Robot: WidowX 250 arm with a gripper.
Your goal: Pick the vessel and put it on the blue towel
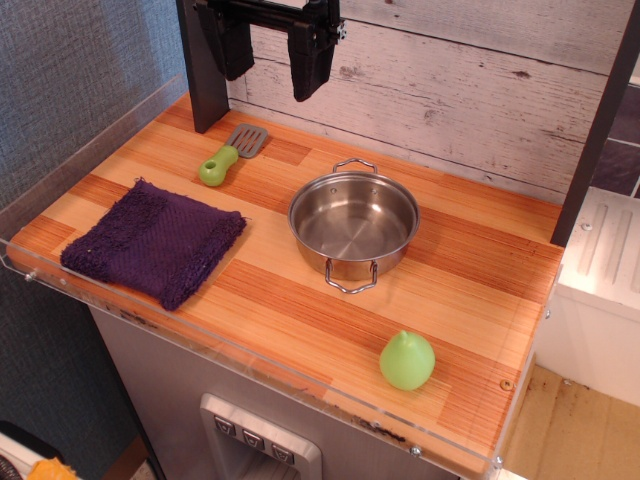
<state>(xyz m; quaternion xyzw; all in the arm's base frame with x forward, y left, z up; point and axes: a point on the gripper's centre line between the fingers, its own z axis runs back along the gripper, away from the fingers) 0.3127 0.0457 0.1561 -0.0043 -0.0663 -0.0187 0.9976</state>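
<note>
The vessel (353,224) is a shiny shallow steel pot with two wire loop handles, standing upright in the middle of the wooden counter. The blue towel (155,240), dark purple to the eye, lies flat at the left, a short gap from the pot. My gripper (268,55) hangs at the top of the view, high above the counter's back edge, behind and left of the pot. Its two black fingers stand apart and hold nothing.
A green-handled spatula (231,155) lies at the back left, beyond the towel. A green pear-like fruit (407,360) sits near the front right. A clear plastic rim (250,345) runs along the counter's front and left edges. A black post (598,120) stands at the right.
</note>
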